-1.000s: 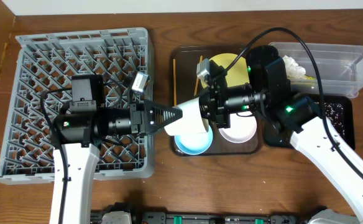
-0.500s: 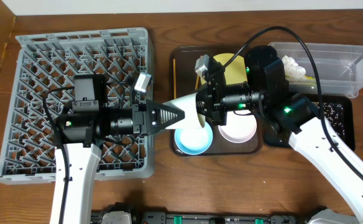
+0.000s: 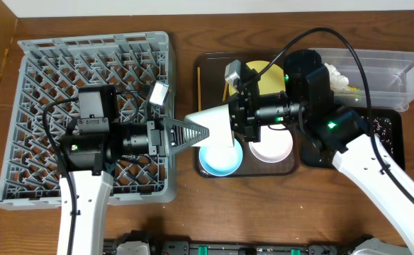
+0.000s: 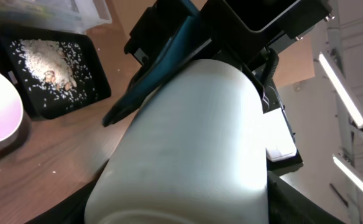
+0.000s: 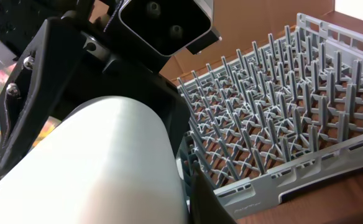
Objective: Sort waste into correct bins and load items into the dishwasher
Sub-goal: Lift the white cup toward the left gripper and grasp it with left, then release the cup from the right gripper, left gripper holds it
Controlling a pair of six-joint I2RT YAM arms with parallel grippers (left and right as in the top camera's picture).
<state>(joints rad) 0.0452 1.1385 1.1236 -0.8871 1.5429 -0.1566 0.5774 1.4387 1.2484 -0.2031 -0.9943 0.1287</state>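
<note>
— Where's the white cup (image 3: 220,126)?
— It lies sideways in the air between the two pincers, above the light-blue bowl (image 3: 217,161). It's plain, smooth and slightly tapered.
— Grips?
— The right pincer (image 3: 235,124) is clamped on the rim end. The left pincer (image 3: 203,132) flanks the other end; clamped or loose, I cannot tell.

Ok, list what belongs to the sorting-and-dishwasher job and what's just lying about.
Job: white cylindrical cup, light-blue round bowl, white round bowl, pale-yellow round plate, grey plastic dish rack, clear plastic tub, black rectangular tray.
Lying about: dark brown rectangular serving tray.
</note>
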